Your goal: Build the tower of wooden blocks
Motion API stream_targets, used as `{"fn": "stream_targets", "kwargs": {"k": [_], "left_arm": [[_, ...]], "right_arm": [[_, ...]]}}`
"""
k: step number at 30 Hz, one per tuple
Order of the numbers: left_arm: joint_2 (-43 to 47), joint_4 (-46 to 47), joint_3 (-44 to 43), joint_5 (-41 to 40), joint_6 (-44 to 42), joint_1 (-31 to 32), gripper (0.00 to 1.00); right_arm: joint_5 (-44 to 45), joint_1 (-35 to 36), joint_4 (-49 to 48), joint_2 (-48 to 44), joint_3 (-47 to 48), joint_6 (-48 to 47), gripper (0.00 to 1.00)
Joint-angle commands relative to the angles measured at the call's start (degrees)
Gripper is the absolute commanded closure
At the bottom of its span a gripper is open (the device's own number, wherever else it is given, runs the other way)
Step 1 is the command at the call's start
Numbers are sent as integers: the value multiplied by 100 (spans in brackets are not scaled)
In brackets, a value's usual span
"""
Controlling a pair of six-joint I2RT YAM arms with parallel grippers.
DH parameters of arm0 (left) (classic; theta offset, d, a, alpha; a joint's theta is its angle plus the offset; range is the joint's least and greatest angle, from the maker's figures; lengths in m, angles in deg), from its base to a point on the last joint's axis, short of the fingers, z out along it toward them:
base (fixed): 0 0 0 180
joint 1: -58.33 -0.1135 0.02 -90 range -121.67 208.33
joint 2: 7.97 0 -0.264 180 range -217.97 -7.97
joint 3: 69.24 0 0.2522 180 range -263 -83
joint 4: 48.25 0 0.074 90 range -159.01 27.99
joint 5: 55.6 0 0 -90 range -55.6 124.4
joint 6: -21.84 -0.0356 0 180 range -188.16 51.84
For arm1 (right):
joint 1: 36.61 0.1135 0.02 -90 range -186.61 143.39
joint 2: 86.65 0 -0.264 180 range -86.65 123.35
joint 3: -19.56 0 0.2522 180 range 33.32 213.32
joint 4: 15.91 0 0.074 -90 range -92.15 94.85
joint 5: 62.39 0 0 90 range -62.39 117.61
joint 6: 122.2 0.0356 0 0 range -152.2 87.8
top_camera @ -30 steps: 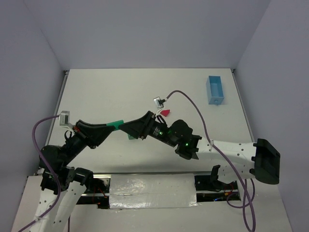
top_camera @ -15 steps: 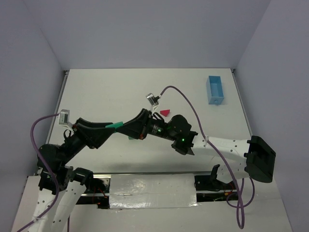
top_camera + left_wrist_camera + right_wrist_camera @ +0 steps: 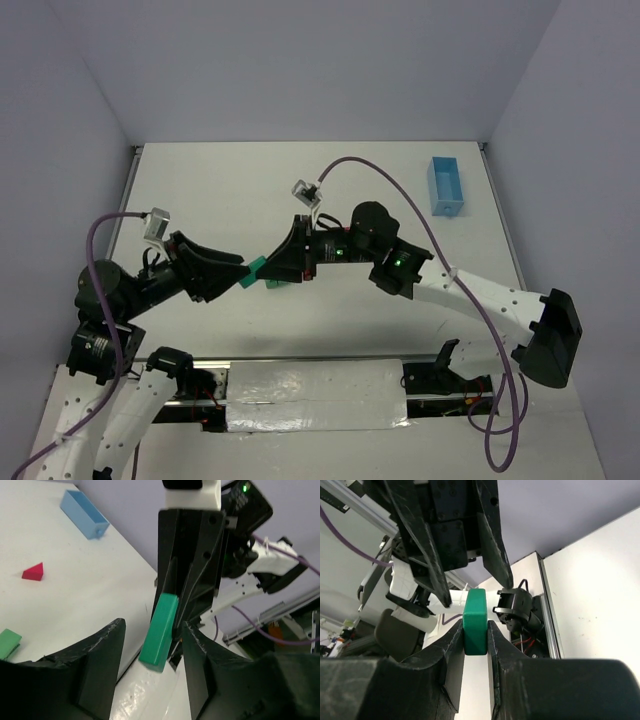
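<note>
Soft, even light — overhead view crisp (wrist-view foregrounds blurred).

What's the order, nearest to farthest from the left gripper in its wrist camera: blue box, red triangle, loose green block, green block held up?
1. Held green block: between the left gripper's open fingers, clamped by the right gripper.
2. Loose green block: low at the left edge.
3. Red triangle: left, farther back.
4. Blue box: top left, farthest.

small green block (image 3: 8, 643) — cropped, left edge
</note>
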Motion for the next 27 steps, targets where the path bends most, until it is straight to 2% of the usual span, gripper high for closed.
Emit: {"fn": "stream_targets", "kwargs": {"k": [1,4,5,7,11,13,14,17,21,22,25,26,27], "left_arm": [[-14,223,29,784,-313,-5,40],[-32,267,90,995,-427,-5,44],[-49,302,108,1108,-401,-5,52],[-84,469,160,1215,-305,-5,55],[-155,513,178,1224,-295,-5,71],[-207,478,178,1206,-295,-5,68],[-208,443,169,1180,-313,-5,55],[-243,382,126,1110,-357,-5,37],[-251,381,73,1039,-348,-5,36],[-260,381,64,1057,-348,-5,42],[-295,425,64,1066,-331,-5,46],[-304,460,73,1100,-313,-5,51],[-313,547,99,1127,-295,-5,53]], "right_arm": [[-366,-184,154,-347,95,-163,100],[-498,-238,-32,-365,-38,49,100],[-499,-246,-68,-356,-55,75,100],[-525,-238,-103,-347,-55,102,100],[-560,-246,-33,-294,6,40,100],[-578,-238,116,-268,67,-74,100],[-578,-238,177,-259,85,-100,100],[-569,-246,345,-268,129,-223,100],[-552,-246,512,-320,147,-320,100],[-560,-246,503,-321,138,-312,100],[-665,-255,451,-312,147,-277,100],[-692,-255,416,-295,147,-259,100],[-692,-255,381,-277,138,-224,100]]}}
